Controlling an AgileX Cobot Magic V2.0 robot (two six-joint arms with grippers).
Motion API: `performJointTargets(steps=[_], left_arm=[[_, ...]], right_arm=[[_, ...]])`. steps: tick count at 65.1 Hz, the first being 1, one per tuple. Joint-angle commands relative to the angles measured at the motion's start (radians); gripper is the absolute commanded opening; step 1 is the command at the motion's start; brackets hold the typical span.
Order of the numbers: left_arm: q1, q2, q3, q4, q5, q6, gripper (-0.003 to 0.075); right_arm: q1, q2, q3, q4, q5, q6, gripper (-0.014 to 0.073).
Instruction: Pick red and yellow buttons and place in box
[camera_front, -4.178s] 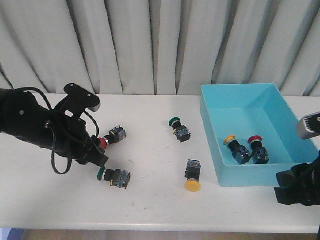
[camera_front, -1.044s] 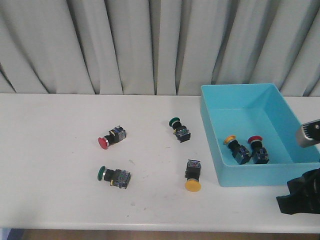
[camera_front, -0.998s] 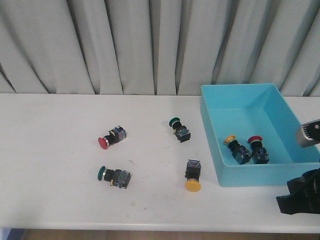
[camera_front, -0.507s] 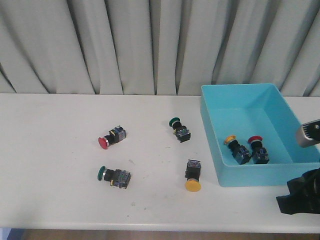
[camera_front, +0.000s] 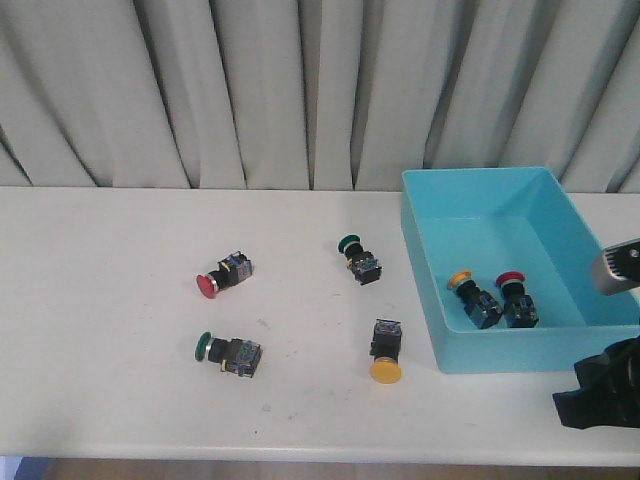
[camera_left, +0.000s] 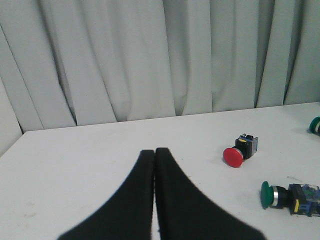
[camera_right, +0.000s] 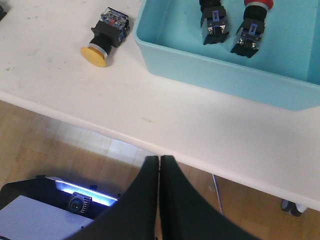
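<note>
A long white table (camera_front: 120, 300) fills the lower two thirds of the front view, its top faintly scuffed with small dark specks near the middle. Behind it, pale grey curtains (camera_front: 250, 90) hang in deep vertical folds across the whole upper part of the frame, lit evenly and softly. In the right wrist view, beyond the table's front edge, a wooden floor (camera_right: 60, 150) of light brown boards fills the lower part of the frame.

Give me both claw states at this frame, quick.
Left claw: closed, holding nothing.
Right claw: closed, holding nothing, out past the table edge.
</note>
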Motion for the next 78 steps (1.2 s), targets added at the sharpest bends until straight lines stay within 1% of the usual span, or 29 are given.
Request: performJointTargets(steps=[1, 7, 12, 18, 28, 38, 51, 61, 63, 78], left_arm=[[-0.005, -0.016, 0.049, -0.007, -0.067, -0.002, -0.0008], [-0.005, -0.015, 0.049, -0.007, -0.067, -0.002, -0.0008], [-0.005, -0.015, 0.049, -0.007, -0.067, -0.002, -0.0008], [-0.005, -0.014, 0.049, -0.007, -0.067, -0.002, -0.0008], [-0.005, -0.014, 0.049, -0.007, -0.067, -0.002, -0.0008], [-0.005, -0.014, 0.049, -0.007, -0.067, -0.002, -0.0008], [-0.005, -0.014, 0.049, -0.007, -0.067, -0.002, -0.0008], [-0.005, -0.014, 0.049, -0.007, -0.067, -0.002, -0.0008], [-0.005, -0.014, 0.049, -0.007, -0.067, -0.002, -0.0008], [-0.005, -0.015, 0.049, -0.007, -0.066, -0.002, -0.0008]], right_arm=[[0.0, -0.012, -0.024, -0.004, -0.041, -0.003, -0.0007], [0.002, -0.017, -0.02, -0.018, -0.049, -0.019, -0.0007], [-0.018, -0.067, 0.001, -0.051, -0.094, -0.03, -0.0007], [-0.075, -0.162, 0.095, -0.042, -0.248, -0.03, -0.0006], [-0.16, -0.392, 0.292, -0.021, -0.52, -0.03, -0.0006], [-0.18, -0.635, 0.468, -0.022, -0.676, -0.03, -0.0006], [-0.18, -0.844, 0.66, 0.007, -0.834, -0.026, -0.0006], [-0.18, -0.939, 0.769, 0.012, -0.915, -0.027, -0.0006], [-0.18, -0.94, 0.765, 0.015, -0.89, -0.027, -0.0004], [-0.18, -0.938, 0.765, 0.019, -0.892, -0.027, -0.0004]])
